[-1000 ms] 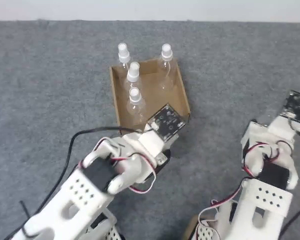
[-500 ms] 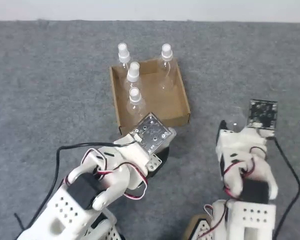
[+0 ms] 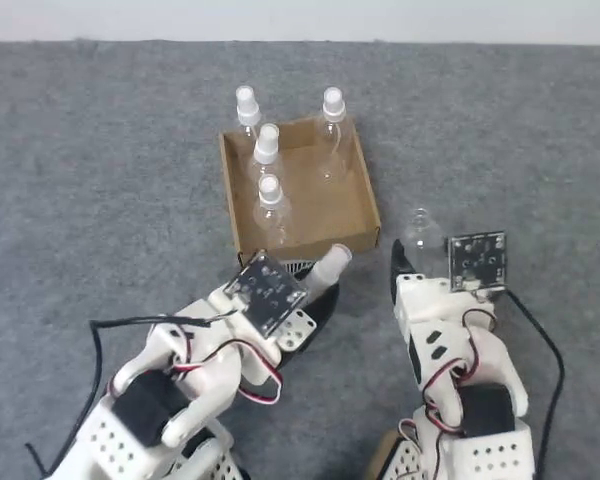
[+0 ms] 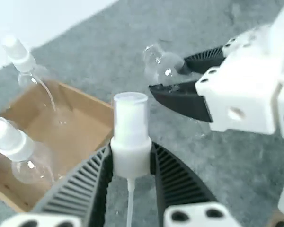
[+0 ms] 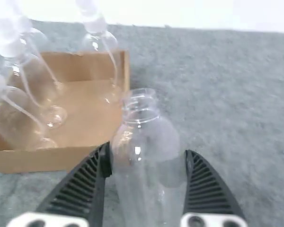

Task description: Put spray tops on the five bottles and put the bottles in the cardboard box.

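overhead looking down, wrist cameras close, all share cardboard box (image 3: pixel 345 210)

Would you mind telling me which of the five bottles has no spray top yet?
The bottle gripped by the right gripper, outside the cardboard box: its neck is open, while the four bottles in the box wear white tops.

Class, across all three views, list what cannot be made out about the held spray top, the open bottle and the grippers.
High view: the left gripper's fingers partly hide under its wrist camera; the spray top's head pokes out.
Left wrist view: the spray top's tube end is cut off by the edge.
Right wrist view: the open bottle's base, in the right gripper, is cut off by the edge.
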You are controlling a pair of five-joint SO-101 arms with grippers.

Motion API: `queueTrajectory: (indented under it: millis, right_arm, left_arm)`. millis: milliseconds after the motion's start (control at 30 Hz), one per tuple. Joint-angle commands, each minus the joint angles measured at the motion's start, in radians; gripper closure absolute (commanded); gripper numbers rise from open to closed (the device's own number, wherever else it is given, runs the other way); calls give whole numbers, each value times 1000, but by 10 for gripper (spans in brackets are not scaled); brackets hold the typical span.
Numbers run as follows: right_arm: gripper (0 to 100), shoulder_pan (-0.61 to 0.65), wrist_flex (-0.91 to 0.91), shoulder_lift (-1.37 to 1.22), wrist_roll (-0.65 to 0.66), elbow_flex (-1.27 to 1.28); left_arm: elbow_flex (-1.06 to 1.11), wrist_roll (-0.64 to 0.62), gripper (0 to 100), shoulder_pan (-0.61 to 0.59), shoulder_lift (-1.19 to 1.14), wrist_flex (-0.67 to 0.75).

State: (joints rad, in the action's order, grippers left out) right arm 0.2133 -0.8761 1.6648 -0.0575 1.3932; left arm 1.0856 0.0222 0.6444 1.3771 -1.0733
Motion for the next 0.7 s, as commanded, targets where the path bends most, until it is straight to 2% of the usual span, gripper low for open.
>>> queueTrajectory:
  millis: [0, 200, 467, 667]
  right_arm:
    - [909, 41, 24, 54, 2, 0]
    - [909, 107, 24, 85, 2, 31]
    - [909, 194, 25, 87, 2, 57]
    - [909, 234, 25, 87, 2, 66]
  left_arm:
    - [-10, -14, 989, -40, 69, 37]
    - [-8, -92, 989, -164, 118, 81]
    - [-2, -98, 989, -184, 175, 109]
    - [58, -152, 989, -273, 222, 199]
